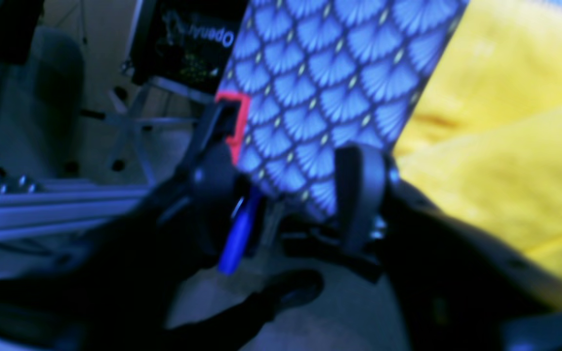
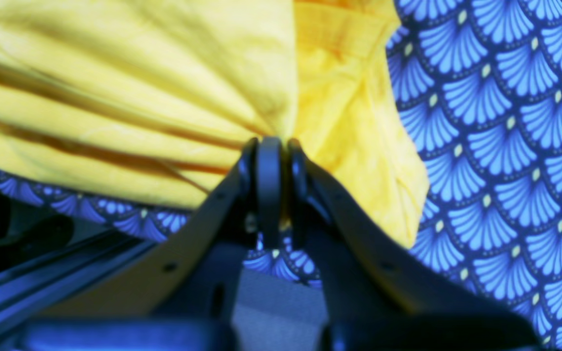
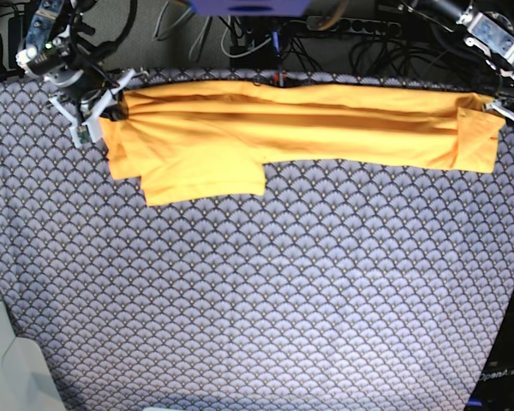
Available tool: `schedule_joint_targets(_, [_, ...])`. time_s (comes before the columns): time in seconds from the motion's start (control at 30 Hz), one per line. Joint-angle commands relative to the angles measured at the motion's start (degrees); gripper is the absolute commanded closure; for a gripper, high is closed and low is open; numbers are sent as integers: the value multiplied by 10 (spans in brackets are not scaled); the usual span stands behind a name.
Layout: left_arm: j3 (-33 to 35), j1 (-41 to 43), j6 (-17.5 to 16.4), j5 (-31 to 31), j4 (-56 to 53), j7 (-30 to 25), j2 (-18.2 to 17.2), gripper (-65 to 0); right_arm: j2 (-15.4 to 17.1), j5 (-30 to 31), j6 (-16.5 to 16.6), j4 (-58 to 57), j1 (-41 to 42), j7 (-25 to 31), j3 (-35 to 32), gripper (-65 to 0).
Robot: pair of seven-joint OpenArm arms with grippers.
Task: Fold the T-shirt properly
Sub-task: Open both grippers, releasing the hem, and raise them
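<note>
One T-shirt [image 3: 265, 128], yellow-orange, lies stretched in a long band across the far part of the counter [image 3: 257, 300], which is covered by a single blue-grey scallop-patterned cloth [image 3: 240, 282]. A sleeve [image 3: 204, 181] hangs toward me from the band's left part in the base view.

I run two arms. My right gripper [image 2: 271, 146], at the base view's left end of the shirt, has its jaws clenched on a bunch of the yellow fabric; creases fan out from the pinch in the right wrist view.

My left gripper [image 1: 291, 180] sits at the opposite end, over the counter's corner. Its jaws stand apart with patterned cloth showing between them; the shirt lies just beside, and I cannot tell whether any fabric is caught.

Around the work: a black-and-red clamp [image 1: 230, 122] grips the cloth edge near the left gripper, one aluminium rail [image 1: 42, 209] runs below, and cables [image 3: 325, 26] crowd the far edge.
</note>
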Motion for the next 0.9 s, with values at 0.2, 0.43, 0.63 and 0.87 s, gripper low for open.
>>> schedule_joint_targets(0.2, [-5,-7,5,4,5,-7,-12,0,5,3,-2,10,-1,10,3,0])
schedule_joint_targets(0.43, [-5,-7,5,4,5,-7,-14,-32,8,3,-2,10,-5,11,3,0])
schedule_joint_targets(0.63, [-4,-7,5,4,-16,-7,-14,-35,28,3,-2,4,-5,9,8,0])
schedule_joint_targets(0.87, [-4,-7,5,4,-24,-7,-14,-75,26,3,-2,4,-3,-8,6,-14])
